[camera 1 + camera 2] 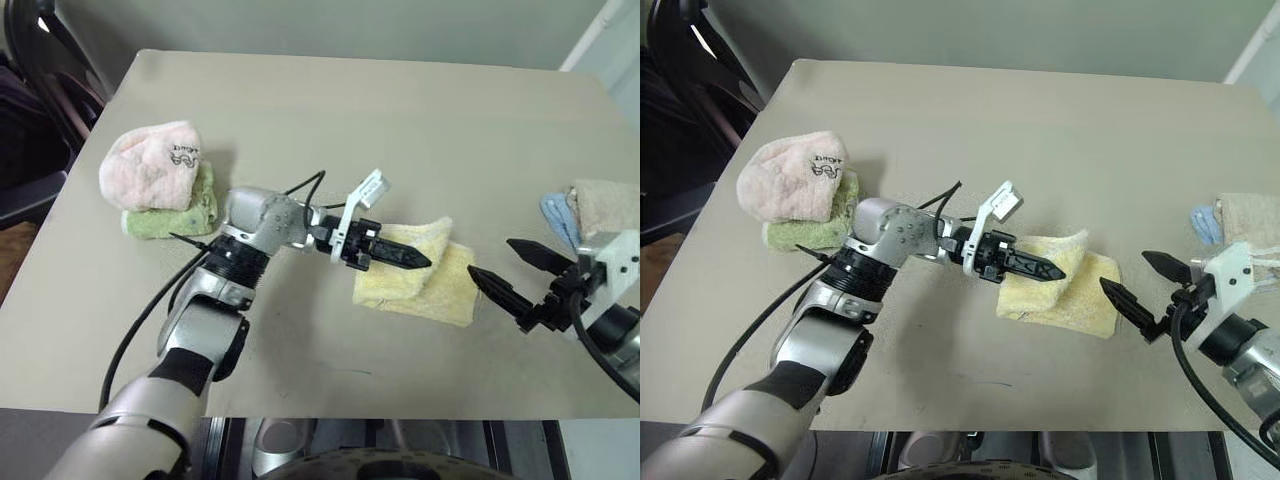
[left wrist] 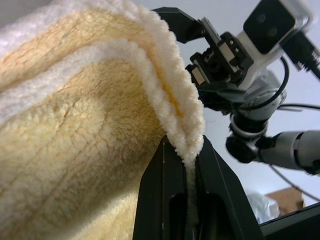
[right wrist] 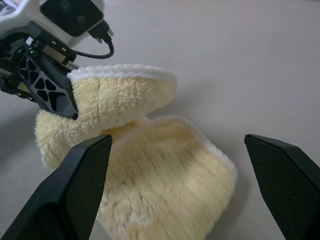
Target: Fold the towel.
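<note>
The pale yellow towel (image 1: 440, 290) lies near the middle of the table, with one part lifted and laid back over the rest. My left gripper (image 1: 415, 258) points to the right and is shut on that lifted edge. The left wrist view shows the fluffy edge (image 2: 185, 115) pinched between the black fingers (image 2: 162, 200). My right gripper (image 1: 490, 256) hovers just to the right of the towel, open, with nothing between its fingers (image 3: 80, 175). From the right wrist, the raised fold (image 3: 115, 95) hangs from the left gripper's tip above the flat layer (image 3: 170, 185).
A pink towel (image 1: 150, 165) sits on a green one (image 1: 185, 215) at the table's left. A beige towel (image 1: 605, 205) and a blue cloth (image 1: 556, 215) lie at the right edge. The grey table (image 1: 350, 110) is bare at the back. A dark chair (image 1: 45, 60) stands back left.
</note>
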Robot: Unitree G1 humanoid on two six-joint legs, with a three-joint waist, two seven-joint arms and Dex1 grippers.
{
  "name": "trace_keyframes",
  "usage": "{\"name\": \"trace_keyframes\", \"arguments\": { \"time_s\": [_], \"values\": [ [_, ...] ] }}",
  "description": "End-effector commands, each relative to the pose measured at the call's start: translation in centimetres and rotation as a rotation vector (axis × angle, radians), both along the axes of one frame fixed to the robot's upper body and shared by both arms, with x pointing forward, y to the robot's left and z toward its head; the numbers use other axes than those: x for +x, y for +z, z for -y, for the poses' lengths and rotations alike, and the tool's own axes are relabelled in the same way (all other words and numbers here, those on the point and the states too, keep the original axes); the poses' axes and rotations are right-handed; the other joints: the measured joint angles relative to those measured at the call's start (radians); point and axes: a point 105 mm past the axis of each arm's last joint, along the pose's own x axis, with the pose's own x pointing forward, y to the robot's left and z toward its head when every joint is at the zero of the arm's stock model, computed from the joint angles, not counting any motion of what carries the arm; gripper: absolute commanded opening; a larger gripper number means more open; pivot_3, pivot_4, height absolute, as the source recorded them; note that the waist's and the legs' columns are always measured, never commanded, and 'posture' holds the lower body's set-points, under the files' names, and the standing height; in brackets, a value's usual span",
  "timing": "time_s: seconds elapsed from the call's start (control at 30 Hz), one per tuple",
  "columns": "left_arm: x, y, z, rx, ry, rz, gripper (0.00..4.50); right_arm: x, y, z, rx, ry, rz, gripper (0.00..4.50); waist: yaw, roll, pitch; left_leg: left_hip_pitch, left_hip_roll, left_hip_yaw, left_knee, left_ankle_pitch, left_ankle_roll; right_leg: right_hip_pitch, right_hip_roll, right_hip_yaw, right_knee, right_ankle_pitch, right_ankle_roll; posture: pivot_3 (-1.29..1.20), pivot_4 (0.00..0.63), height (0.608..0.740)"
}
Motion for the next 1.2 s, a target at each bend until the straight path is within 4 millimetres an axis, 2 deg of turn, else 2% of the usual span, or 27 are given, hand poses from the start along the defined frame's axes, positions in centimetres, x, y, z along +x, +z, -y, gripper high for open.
{"name": "trace_keyframes", "arguments": {
  "time_s": [0.03, 0.2, 0.3, 0.57, 0.87, 0.97, 1.2],
  "values": [
    [-0.6, 1.0, 1.3, -0.061, -0.072, 0.071, 0.03, -0.6, 1.1, 0.9, -0.039, -0.049, 0.049, 4.50, 0.001, 0.000, 0.000, 0.000, 0.000, 0.000, 0.000, 0.000, 0.001, 0.000, 0.000, 0.000, 0.000, 0.000, 0.000, 0.00, 0.150, 0.733],
    [-1.1, 0.4, 3.5, -0.088, -0.094, 0.138, 0.03, -1.2, 1.2, 1.6, -0.056, -0.080, 0.041, 4.50, 0.003, 0.000, 0.000, -0.002, -0.002, 0.001, 0.001, -0.002, 0.004, 0.000, -0.003, 0.000, -0.001, 0.000, 0.003, 0.00, 0.150, 0.733],
    [-1.1, -0.6, 4.6, -0.079, -0.070, 0.188, 0.03, -1.2, 1.2, 1.6, -0.056, -0.087, 0.043, 4.50, 0.002, 0.000, 0.000, -0.002, -0.003, 0.002, 0.002, -0.002, 0.005, 0.000, -0.004, 0.000, -0.001, 0.001, 0.005, 0.00, 0.150, 0.733],
    [-1.9, -2.6, 6.1, -0.041, -0.107, 0.214, 0.03, -1.1, 1.3, 1.4, -0.052, -0.094, 0.045, 4.50, 0.002, 0.000, 0.000, -0.002, -0.003, 0.002, 0.003, -0.002, 0.006, 0.000, -0.004, 0.000, -0.001, 0.001, 0.006, 0.00, 0.150, 0.733],
    [-1.1, -3.6, 8.3, -0.055, -0.010, 0.265, 0.03, -0.9, 1.4, 1.5, -0.049, -0.100, 0.048, 4.50, 0.003, 0.000, 0.000, -0.004, -0.003, 0.003, 0.008, -0.005, 0.009, 0.000, -0.004, 0.000, -0.001, 0.001, 0.008, 0.00, 0.150, 0.733],
    [-1.3, -3.7, 8.4, -0.065, -0.017, 0.281, 0.71, -0.9, 1.3, 1.5, -0.049, -0.102, 0.048, 4.50, 0.003, 0.000, 0.000, -0.005, -0.003, 0.003, 0.011, -0.006, 0.010, 0.000, -0.004, 0.000, -0.001, 0.002, 0.009, 0.00, 0.150, 0.733],
    [-1.8, -3.2, 8.2, -0.091, -0.048, 0.247, 3.11, -0.9, 1.3, 1.6, -0.051, -0.108, 0.048, 4.50, 0.003, 0.000, 0.000, -0.007, -0.004, 0.003, 0.017, -0.008, 0.013, 0.001, -0.005, 0.000, -0.001, 0.003, 0.011, 0.00, 0.150, 0.733]
  ]
}}
